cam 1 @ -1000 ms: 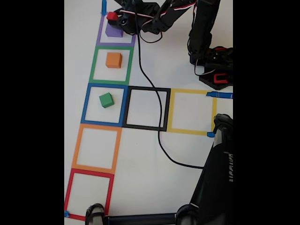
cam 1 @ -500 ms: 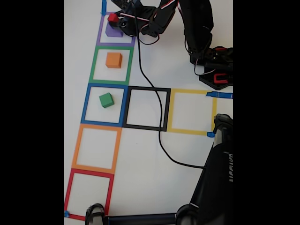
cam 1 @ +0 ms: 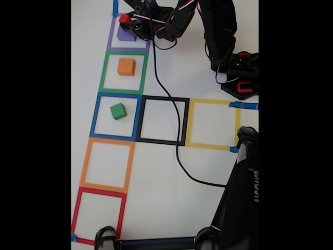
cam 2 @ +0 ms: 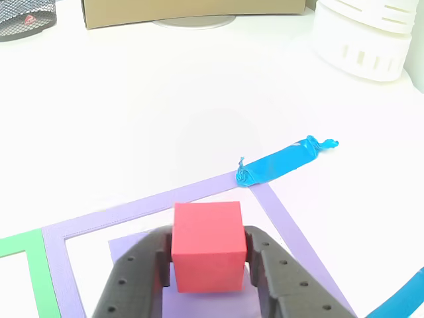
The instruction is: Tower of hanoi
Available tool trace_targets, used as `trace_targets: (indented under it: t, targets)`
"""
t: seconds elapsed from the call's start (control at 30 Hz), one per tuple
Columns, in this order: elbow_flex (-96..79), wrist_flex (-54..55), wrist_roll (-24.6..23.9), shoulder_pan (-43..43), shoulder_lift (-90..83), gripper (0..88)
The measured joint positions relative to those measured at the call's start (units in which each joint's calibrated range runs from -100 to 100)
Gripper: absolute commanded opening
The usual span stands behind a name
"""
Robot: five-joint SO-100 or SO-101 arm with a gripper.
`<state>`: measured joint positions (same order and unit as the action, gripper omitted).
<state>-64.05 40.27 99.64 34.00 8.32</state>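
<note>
- The gripper [cam 2: 205, 268] is closing its 2 dark fingers [cam 2: 136, 278] on the red cube [cam 2: 207, 246], 1 finger pressing each side face; the jaws are parted only as far as that cube is wide.
- The purple cube [cam 2: 199, 301] is lying directly beneath the held red cube, inside the purple tape square [cam 2: 132, 213]; whether the 2 are touching I cannot tell, so the coming move is likely turning on this straight-down alignment.
- In the fixed view, the orange cube [cam 1: 126, 66] and the green cube [cam 1: 118, 111] are sitting lower in the picture than the gripper [cam 1: 126, 21], each well apart from it in its own square.
- Neither cube is showing a marked long axis.
- Faint lettering is showing on the black stand [cam 1: 244, 187], too blurred to read.
</note>
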Motion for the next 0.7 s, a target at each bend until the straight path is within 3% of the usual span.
trace_targets:
  t: [0.17,0.33,0.7]
  targets:
    - [-0.3,0.3,0.0,0.0,0.2,10.1]
    - [-0.8,0.7,0.0,0.0,0.2,19.7]
    - [-1.1,0.7,0.4,0.0,-0.9,18.8]
